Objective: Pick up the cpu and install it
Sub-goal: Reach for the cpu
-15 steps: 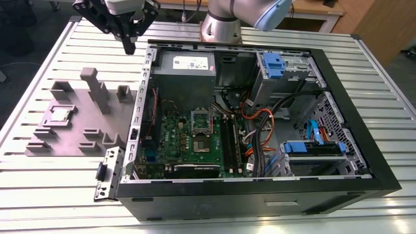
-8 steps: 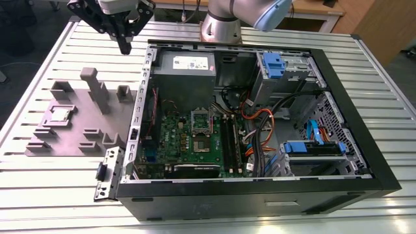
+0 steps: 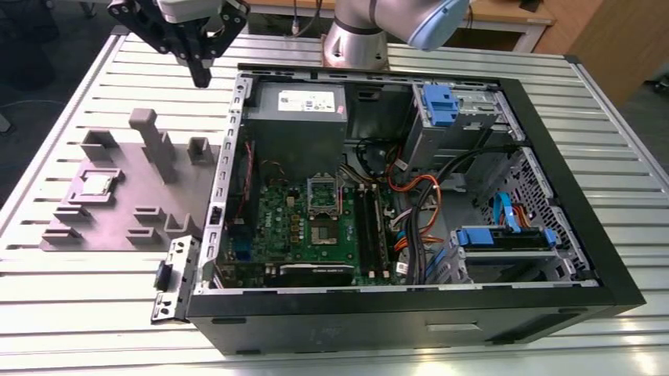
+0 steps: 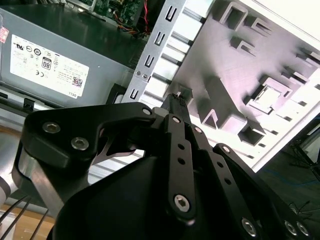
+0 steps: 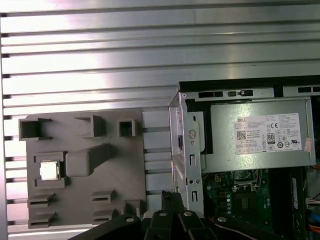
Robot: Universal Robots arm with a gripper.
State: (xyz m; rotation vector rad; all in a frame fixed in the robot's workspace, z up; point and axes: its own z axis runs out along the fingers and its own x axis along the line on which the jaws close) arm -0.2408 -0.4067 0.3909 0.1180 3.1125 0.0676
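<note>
The jaws are closed, tips pressed together with nothing between them, and they hang high above the slatted metal surface point(image 3: 74, 86). Directly beneath them lies the strip where the grey fixture plate point(image 3: 115, 231) meets the side rail of the open computer case point(image 3: 585, 196); in the second wrist view that perforated rail point(image 4: 150, 62) sits just past the tips. A little farther out on the plate stand its tall posts point(image 3: 157, 145), between the jaws and the cpu point(image 3: 96, 184). The cpu rests flat in its square pocket on the plate, well apart from the jaws and untouched; it shows in both wrist views point(image 5: 50, 171) point(image 4: 270, 95).

The step in hand looks like the reach for the pick. To do it well, the jaws should travel above post height, centre over the pocket, square up to the chip's edges, and be opened wider than the chip before any descent.

Farthest off, on the other side of the jaws inside the case, the motherboard point(image 3: 303, 227) carries the open socket point(image 3: 324, 192).
</note>
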